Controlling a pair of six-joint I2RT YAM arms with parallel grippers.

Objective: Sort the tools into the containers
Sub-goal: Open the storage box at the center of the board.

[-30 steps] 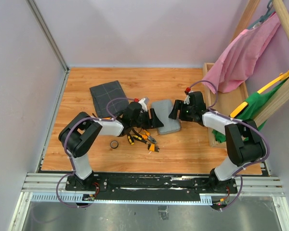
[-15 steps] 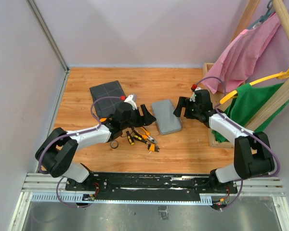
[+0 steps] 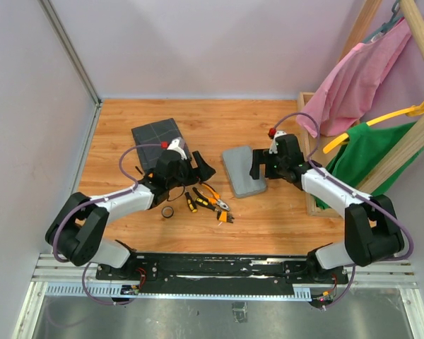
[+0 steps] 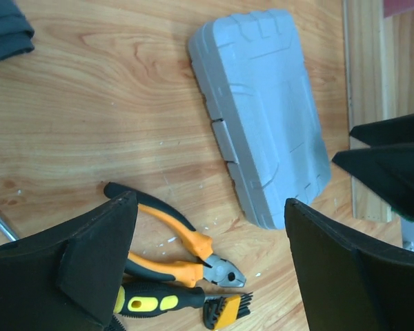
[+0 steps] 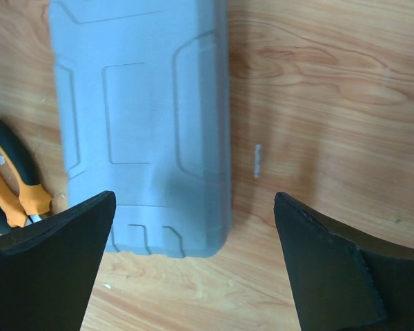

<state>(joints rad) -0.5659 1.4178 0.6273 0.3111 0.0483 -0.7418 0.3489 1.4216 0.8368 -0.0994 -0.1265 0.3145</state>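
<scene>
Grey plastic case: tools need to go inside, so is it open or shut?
Shut: the flat light-grey hard plastic case lies flat, showing only its moulded outer shell; no inside visible.

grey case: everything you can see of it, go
The grey case is a flat, light-grey hard-plastic box with rounded corners, raised moulded panels on its lid and notches along one long edge. It looks shut and lies flat, slightly askew, on the wooden table. The open right gripper hangs at its right side without clear contact. The pliers lie apart on its left.
</scene>
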